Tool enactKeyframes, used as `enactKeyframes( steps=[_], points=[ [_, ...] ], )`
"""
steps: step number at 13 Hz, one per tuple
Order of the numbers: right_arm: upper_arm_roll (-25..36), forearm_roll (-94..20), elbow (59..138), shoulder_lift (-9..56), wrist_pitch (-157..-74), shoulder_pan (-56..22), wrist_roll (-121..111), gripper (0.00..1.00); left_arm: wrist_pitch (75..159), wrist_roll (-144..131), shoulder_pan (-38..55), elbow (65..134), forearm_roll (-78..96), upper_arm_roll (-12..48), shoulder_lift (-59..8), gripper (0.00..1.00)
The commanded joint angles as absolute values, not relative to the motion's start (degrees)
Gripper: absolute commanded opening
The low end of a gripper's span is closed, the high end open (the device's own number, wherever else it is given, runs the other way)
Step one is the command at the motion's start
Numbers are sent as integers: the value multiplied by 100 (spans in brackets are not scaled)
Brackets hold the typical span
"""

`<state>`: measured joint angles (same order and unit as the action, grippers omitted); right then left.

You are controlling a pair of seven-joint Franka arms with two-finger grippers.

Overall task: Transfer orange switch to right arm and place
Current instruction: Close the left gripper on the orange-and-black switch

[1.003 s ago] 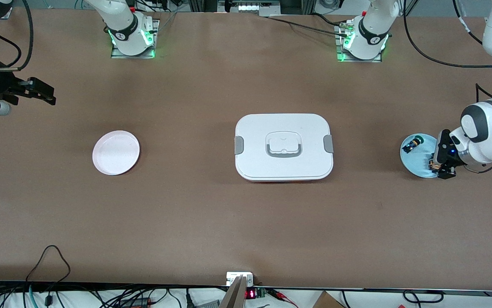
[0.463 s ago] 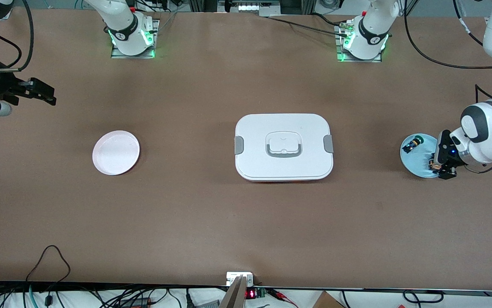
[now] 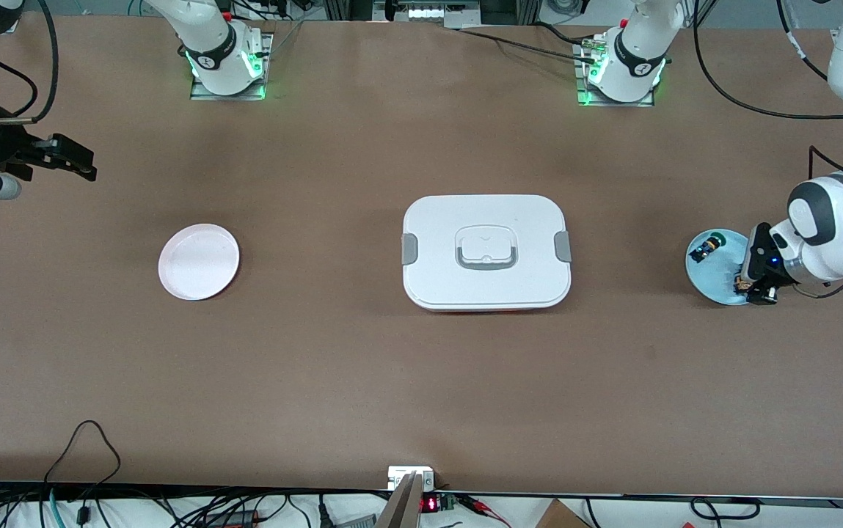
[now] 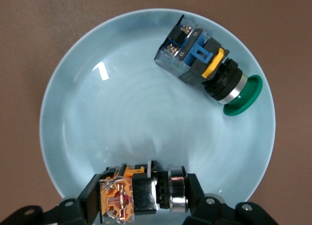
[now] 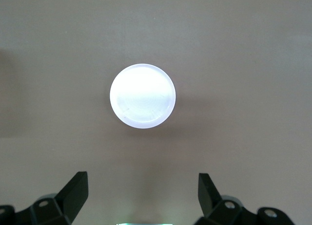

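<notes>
From the front view I see my left gripper (image 3: 754, 287) low over the light blue plate (image 3: 714, 279) at the left arm's end of the table, but this view does not show clearly what sits between the fingers. My left wrist view shows it much better: the orange switch (image 4: 141, 195) lies on its side in the plate, near the rim, and my two black fingers (image 4: 90, 196) are at its two ends, so the gripper is closing on it. The same view also shows the second switch (image 4: 207, 71), the one with blue and yellow parts and a green cap, lying apart in the same plate, well away from my fingers. My right gripper (image 3: 69, 158) waits in the air at the right arm's end of the table, and its right wrist view shows the fingers (image 5: 73, 193) spread wide with nothing between them, looking down at the white plate (image 5: 142, 96). The white lunch box (image 3: 486, 251) stands in the middle of the table between the two plates. Compared with one second ago, my left fingers stood open around the orange switch and now they are closing on it; the left gripper sits a little higher in the front view than before. The right gripper has not moved.
</notes>
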<state>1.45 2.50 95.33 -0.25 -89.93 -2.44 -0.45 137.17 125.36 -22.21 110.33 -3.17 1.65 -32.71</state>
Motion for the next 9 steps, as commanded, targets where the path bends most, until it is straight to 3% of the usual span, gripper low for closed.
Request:
enactKeyframes(
  steps=[1,5,9],
  points=[
    [141,316,9466,9,-8991,-264,-62,100,13702,12771,-2417,10960,-167,334,-3305,23],
    [141,316,9466,18,-8983,-272,-70,100,13256,12770,-2461,10645,374,395,-3348,1],
    [141,316,9466,18,-8982,-316,-62,100,12326,12709,-2400,10040,597,465,-3366,0]
  ],
)
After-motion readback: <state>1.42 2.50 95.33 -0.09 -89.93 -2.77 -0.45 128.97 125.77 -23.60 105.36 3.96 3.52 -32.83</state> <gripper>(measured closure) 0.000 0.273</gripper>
